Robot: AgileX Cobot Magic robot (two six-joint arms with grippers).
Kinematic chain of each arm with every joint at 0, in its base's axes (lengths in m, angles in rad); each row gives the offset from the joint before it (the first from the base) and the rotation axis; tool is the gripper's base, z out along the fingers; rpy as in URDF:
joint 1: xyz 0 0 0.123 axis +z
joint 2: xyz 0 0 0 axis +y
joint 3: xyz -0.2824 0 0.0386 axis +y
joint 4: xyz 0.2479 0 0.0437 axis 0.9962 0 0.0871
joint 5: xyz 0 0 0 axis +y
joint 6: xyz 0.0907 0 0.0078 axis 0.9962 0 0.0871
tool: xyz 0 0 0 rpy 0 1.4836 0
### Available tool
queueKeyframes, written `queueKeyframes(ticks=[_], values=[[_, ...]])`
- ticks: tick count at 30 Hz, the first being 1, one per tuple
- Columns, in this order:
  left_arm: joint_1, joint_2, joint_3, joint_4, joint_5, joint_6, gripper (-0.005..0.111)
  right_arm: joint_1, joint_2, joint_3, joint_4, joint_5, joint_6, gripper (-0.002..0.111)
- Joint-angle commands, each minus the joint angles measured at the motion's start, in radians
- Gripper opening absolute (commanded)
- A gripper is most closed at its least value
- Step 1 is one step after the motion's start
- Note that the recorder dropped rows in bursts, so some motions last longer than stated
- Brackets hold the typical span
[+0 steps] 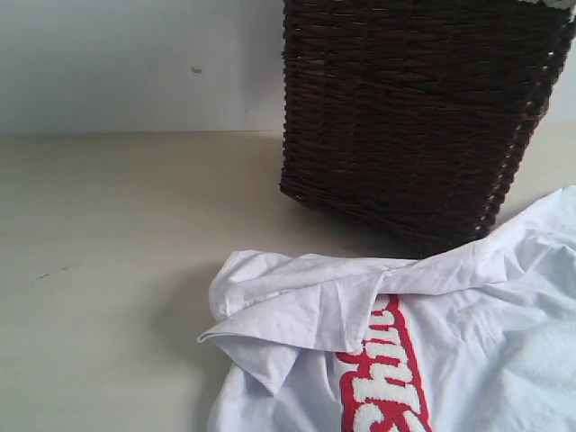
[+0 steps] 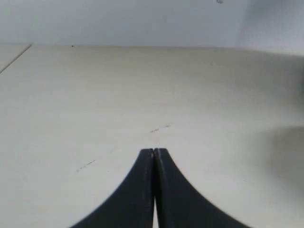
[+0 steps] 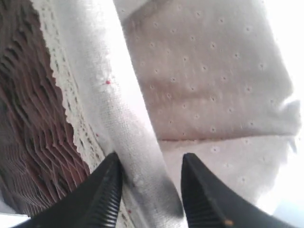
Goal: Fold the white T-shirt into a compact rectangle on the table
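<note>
- White T-shirt [image 1: 477,351]: crumpled cotton, fuzzy red-outlined lettering, on the smooth beige table [image 1: 108,270].
- Left gripper [image 2: 154,151]: jaws closed, empty.
- Right gripper [image 3: 151,159]: jaws straddle the lace-edged liner [image 3: 118,85]; whether they grip it cannot be told.

A plain pale wall [image 1: 135,63] rises behind the worktop's [image 1: 108,270] far edge, softly and evenly lit.

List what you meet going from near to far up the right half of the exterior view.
white short-sleeved cotton T-shirt with red-banded fuzzy lettering → dark brown woven wicker basket → pale plain wall
</note>
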Motion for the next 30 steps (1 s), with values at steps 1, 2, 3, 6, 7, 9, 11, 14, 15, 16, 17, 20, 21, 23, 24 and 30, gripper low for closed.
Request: queueKeyframes(ticks=[1, 2, 3, 6, 7, 9, 11, 14, 15, 16, 17, 20, 21, 23, 24, 30], values=[[0.000, -0.006, -0.004, 0.001, -0.007, 0.003, 0.000, -0.059, 0.003, -0.005, -0.048, -0.034, 0.001, 0.040], [0.000, -0.006, -0.004, 0.001, -0.007, 0.003, 0.000, -0.059, 0.003, -0.005, -0.041, -0.018, -0.005, 0.040], [0.000, -0.006, -0.004, 0.001, -0.007, 0.003, 0.000, -0.059, 0.003, -0.005, -0.009, 0.005, -0.049, 0.040], [0.000, -0.006, -0.004, 0.001, -0.007, 0.003, 0.000, -0.059, -0.002, -0.005, 0.065, 0.026, -0.097, 0.040], [0.000, -0.006, -0.004, 0.001, -0.007, 0.003, 0.000, -0.059, -0.012, -0.005, 0.065, -0.008, -0.097, 0.040], [0.000, -0.006, -0.004, 0.001, -0.007, 0.003, 0.000, -0.059, -0.047, -0.005, 0.079, -0.110, -0.076, 0.043], [0.000, -0.006, -0.004, 0.001, -0.007, 0.003, 0.000, -0.059, -0.089, -0.005, 0.120, -0.242, -0.074, 0.051], [0.000, -0.006, -0.004, 0.001, -0.007, 0.003, 0.000, -0.057, -0.134, -0.005, 0.229, -0.247, -0.078, 0.057], [0.000, -0.006, -0.004, 0.001, -0.007, 0.003, 0.000, -0.057, -0.139, -0.005, 0.280, -0.217, -0.078, 0.057], [0.000, -0.006, -0.004, 0.001, -0.007, 0.003, 0.000, -0.057, -0.141, -0.005, 0.421, -0.114, -0.149, 0.054], [0.000, -0.006, -0.004, 0.001, -0.007, 0.003, 0.000, -0.057, -0.141, -0.005, 0.511, -0.039, -0.228, 0.050], [0.000, -0.006, -0.004, 0.001, -0.007, 0.003, 0.000, -0.057, -0.125, 0.020, 0.716, 0.089, -0.400, 0.031], [0.000, -0.006, -0.004, 0.001, -0.007, 0.003, 0.000, -0.057, -0.125, 0.045, 0.729, 0.089, -0.413, 0.024], [0.000, -0.006, -0.004, 0.001, -0.007, 0.003, 0.000, -0.057, -0.125, 0.099, 0.697, 0.089, -0.413, 0.013], [0.000, -0.006, -0.004, 0.001, -0.007, 0.003, 0.000, -0.057, -0.123, 0.138, 0.658, 0.089, -0.413, 0.007], [0.000, -0.006, -0.004, 0.001, -0.007, 0.003, 0.000, -0.057, -0.072, 0.331, 0.369, 0.067, -0.390, 0.000]])
